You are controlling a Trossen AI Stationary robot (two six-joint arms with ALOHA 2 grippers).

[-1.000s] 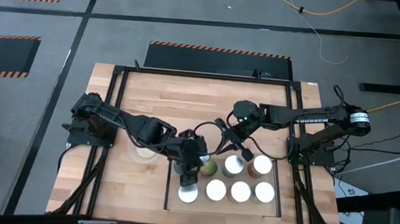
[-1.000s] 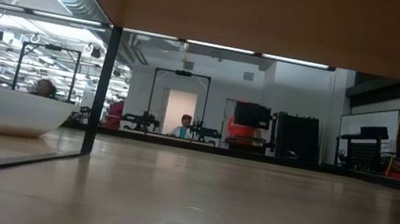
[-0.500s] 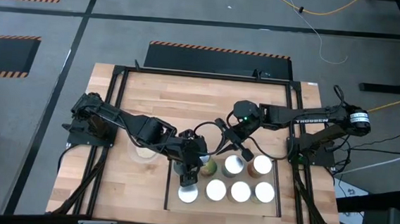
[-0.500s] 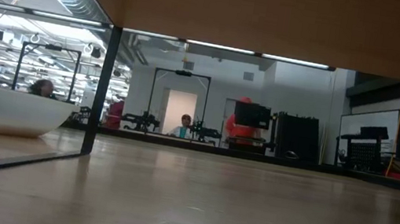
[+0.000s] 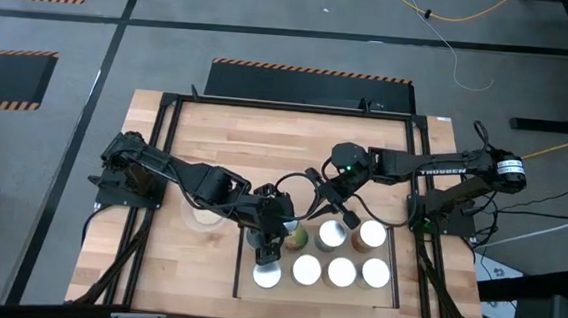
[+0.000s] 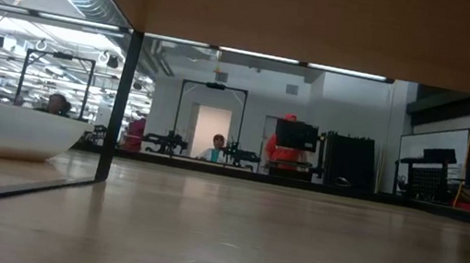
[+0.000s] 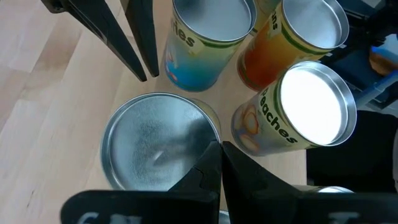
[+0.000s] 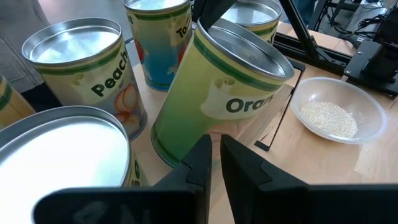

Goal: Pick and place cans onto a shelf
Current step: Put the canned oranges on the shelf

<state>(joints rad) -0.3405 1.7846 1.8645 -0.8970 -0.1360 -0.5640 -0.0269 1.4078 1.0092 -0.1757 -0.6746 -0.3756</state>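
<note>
Several cans stand in two rows on the light-wood shelf (image 5: 395, 255): silver tops, with orange, blue and yellow labels (image 5: 341, 272). One green-labelled can (image 5: 299, 239) is tilted among them; it also shows in the right wrist view (image 8: 217, 93) and in the left wrist view (image 7: 155, 146). My left gripper (image 5: 276, 241) is shut at this can's top rim. My right gripper (image 5: 344, 219) is slightly open, its tips low beside the same can's side (image 8: 215, 146). The low view shows no can and no gripper. My left gripper's shut fingers (image 7: 208, 163) meet the tilted can's top rim (image 7: 210, 127), coming from above and slanting. The fingers hide the place of contact, so I cannot tell whether they pinch the rim or press on it. The can leans with its lower edge on the shelf. My right gripper's slightly open fingers (image 8: 200, 155) stand by the lower side (image 8: 177, 146) of the tilted can; I cannot tell whether they touch it.
A clear dish with beige grains (image 5: 205, 217) stands on the table to the left of the shelf, under the left arm. It also shows in the right wrist view (image 8: 336, 112). A black metal frame (image 5: 168, 101) rings the table. Upright cans crowd both grippers (image 8: 81, 68).
</note>
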